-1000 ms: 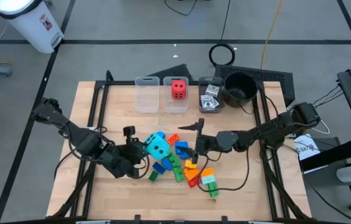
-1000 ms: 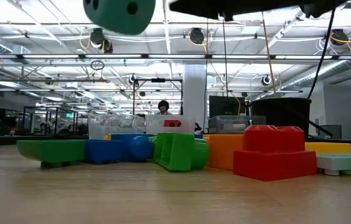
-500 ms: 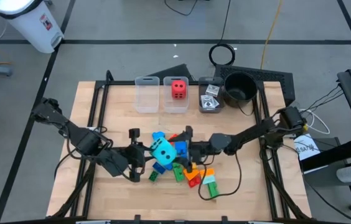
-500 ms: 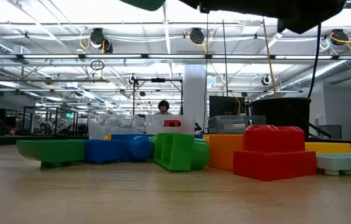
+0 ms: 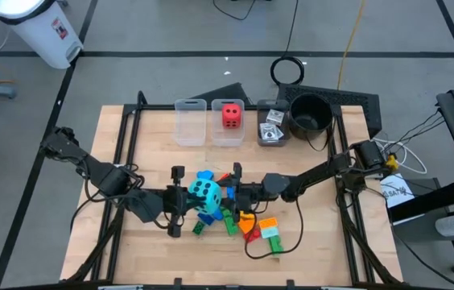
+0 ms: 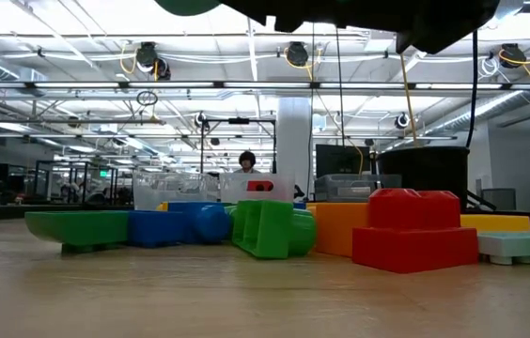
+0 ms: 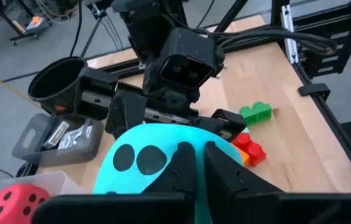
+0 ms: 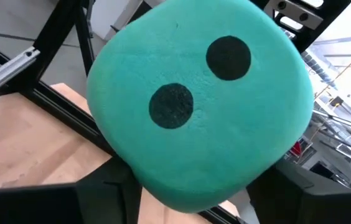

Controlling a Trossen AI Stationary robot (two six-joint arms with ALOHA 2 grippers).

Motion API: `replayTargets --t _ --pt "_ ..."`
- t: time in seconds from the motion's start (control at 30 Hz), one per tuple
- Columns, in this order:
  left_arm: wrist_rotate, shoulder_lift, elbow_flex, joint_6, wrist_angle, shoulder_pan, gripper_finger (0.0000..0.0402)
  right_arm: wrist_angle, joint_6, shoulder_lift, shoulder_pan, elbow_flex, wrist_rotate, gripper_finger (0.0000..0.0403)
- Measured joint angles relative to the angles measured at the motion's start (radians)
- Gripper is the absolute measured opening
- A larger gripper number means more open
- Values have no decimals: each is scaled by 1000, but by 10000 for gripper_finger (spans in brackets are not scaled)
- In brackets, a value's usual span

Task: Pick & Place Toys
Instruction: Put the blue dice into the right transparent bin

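My left gripper [image 5: 183, 198] is shut on the teal black-dotted foam die [image 5: 205, 193] and holds it in the air over the brick pile [image 5: 235, 219]. My right gripper [image 5: 233, 193] is open just to the die's right and faces it. The die [image 8: 194, 99] fills the right wrist view, with the spread fingers low on either side. I cannot tell whether the right fingers touch the die. In the low view only the die's underside [image 6: 190, 5] shows at the top. The red die [image 5: 230, 115] lies in a clear bin [image 5: 228, 133]. My left gripper pinches the teal die's side that faces the table's left [image 7: 157, 155] between its two fingers [image 7: 185, 165], which stand close together. The fingers come in level from the table's left. The die is lifted clear above the bricks.
Green [image 6: 270, 228], blue [image 6: 176, 225], orange and red [image 6: 413, 228] bricks lie on the table under both grippers. An empty clear bin [image 5: 190, 122], a grey tray with cards [image 5: 272, 127] and the black pot [image 5: 309, 113] stand along the far edge. A person shows far behind.
My left gripper has carried the teal die up and a little toward the table's right; in the low view the die has risen almost out of the picture. My right gripper has gone toward the table's left, close up to the die.
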Motion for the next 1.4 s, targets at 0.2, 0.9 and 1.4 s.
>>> replayTargets --t 0.2,0.9,1.4 --pt "6 1 -1 7 -3 0 10 -9 -1 -2 2 0 -7 200" --pt "-166 1 -20 -119 -208 -1 3 -115 -82 -62 88 -3 257 246" --pt "-130 32 -76 -54 -114 77 2 -185 -2 -106 77 6 313 121"
